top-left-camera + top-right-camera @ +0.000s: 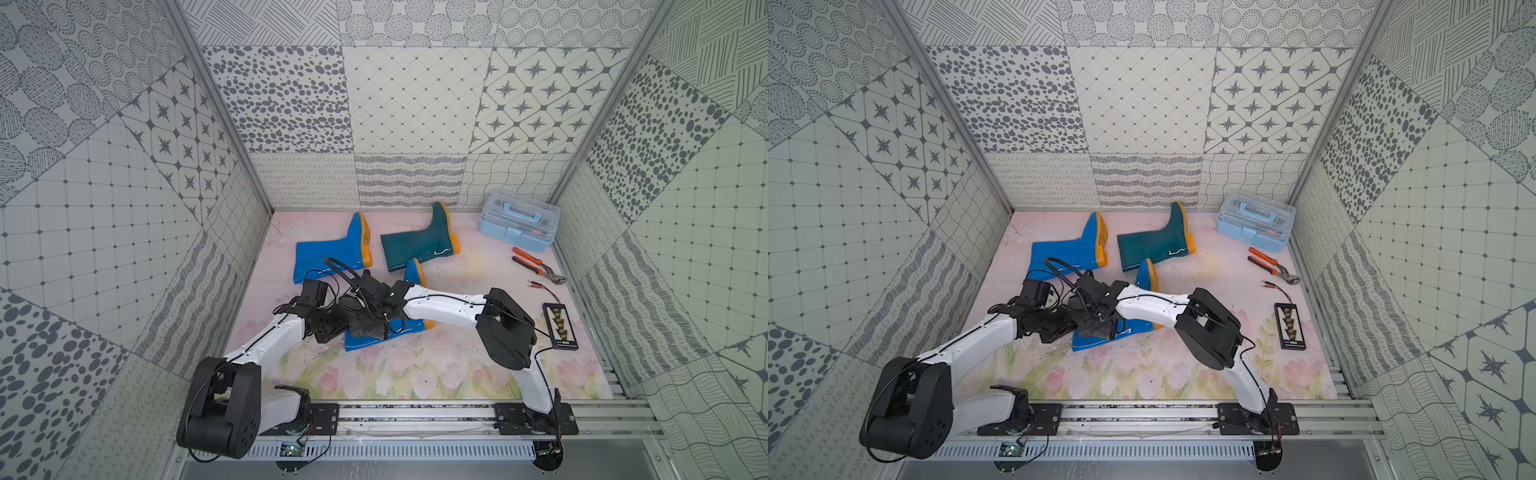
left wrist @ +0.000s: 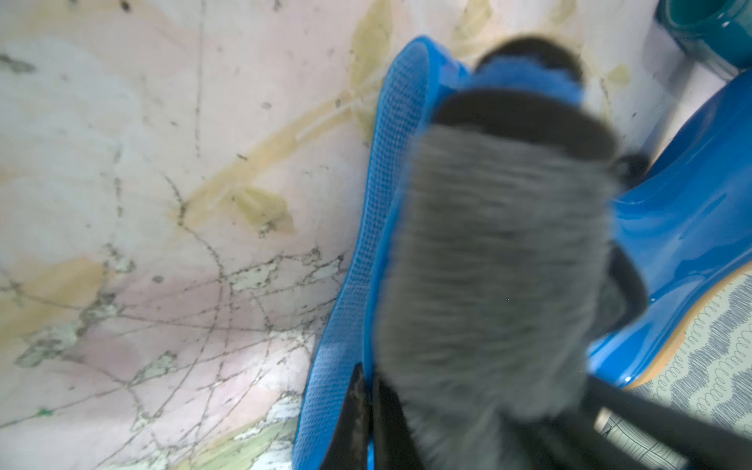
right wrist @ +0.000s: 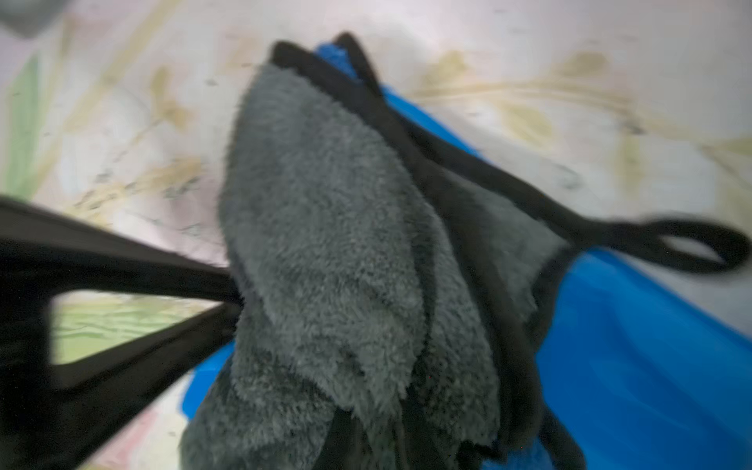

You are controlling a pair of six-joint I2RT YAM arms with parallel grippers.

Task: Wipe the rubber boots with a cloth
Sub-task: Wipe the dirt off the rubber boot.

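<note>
Cloth drapes the crosswise shaft of the near blue boot, held by right gripper while left gripper pinches the boot's opening.

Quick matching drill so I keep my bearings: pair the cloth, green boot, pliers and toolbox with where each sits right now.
1 cloth
2 green boot
3 pliers
4 toolbox

A far right corner
B on the nearest blue boot
C on its side beside the far blue boot
D between toolbox and black board

Pairs: 1-B, 2-C, 3-D, 4-A
</note>
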